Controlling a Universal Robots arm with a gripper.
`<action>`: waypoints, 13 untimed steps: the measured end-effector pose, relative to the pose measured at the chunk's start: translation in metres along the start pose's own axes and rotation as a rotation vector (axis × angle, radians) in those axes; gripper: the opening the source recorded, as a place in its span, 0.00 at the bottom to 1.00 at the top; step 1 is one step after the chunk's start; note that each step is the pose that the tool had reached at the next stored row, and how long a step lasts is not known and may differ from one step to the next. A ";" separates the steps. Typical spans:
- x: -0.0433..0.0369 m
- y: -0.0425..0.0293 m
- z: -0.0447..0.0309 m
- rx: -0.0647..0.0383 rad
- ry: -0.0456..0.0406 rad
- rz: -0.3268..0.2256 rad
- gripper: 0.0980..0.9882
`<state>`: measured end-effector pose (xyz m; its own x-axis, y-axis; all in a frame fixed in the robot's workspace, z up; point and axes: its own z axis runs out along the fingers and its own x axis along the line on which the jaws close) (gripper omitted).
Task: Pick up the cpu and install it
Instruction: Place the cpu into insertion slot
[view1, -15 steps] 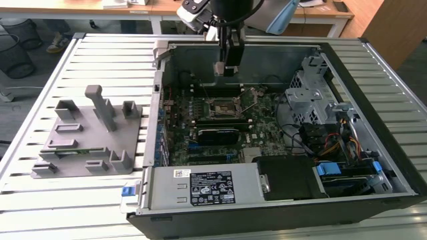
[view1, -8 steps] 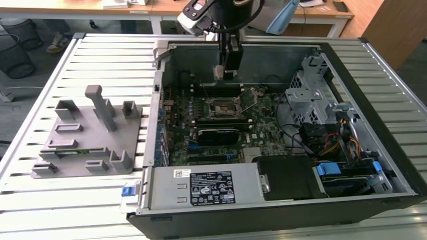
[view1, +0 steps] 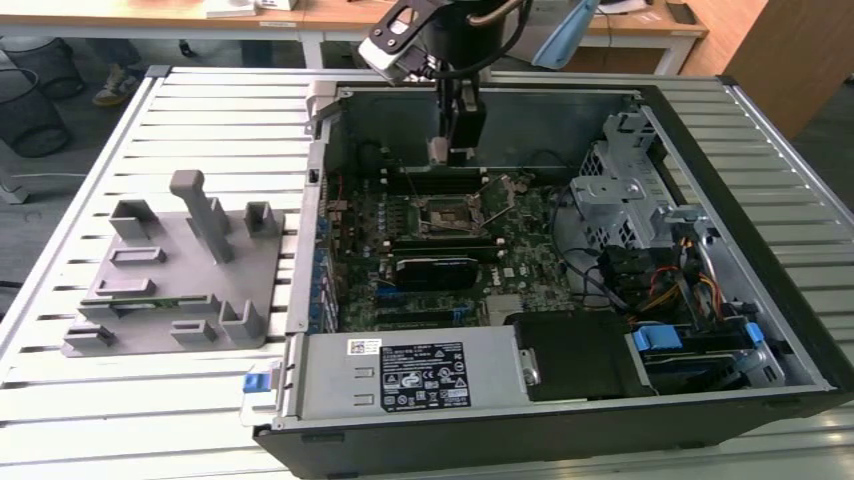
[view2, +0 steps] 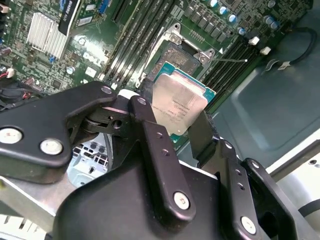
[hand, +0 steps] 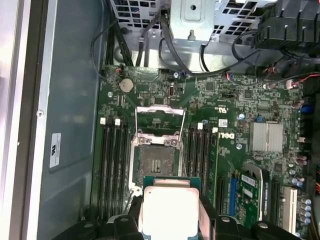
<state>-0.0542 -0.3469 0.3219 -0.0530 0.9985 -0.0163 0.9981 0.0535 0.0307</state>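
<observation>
Gripper (view2: 175, 122) closed on cpu (view2: 180, 100) | cpu between jaws, over motherboard (hand: 250, 100) near socket (hand: 156, 160)

Socket (hand: 156, 162) uncovered; memory slots (hand: 112, 165) flank both sides.

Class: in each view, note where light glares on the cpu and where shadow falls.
First wrist view: the cpu glares almost white on top. Second wrist view: it shows a softer pinkish sheen, held in the dark gripper. Exterior view: the table slats are bright, the computer case interior shaded.
</observation>
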 end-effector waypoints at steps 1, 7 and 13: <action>0.0008 0.0005 0.0011 0.000 0.0001 0.000 0.48; 0.0028 0.0022 0.0072 0.000 0.0000 0.000 0.48; 0.0040 0.0027 0.0098 0.000 -0.0004 0.000 0.48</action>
<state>-0.0514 -0.3429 0.3121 -0.0531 0.9985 -0.0167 0.9981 0.0536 0.0305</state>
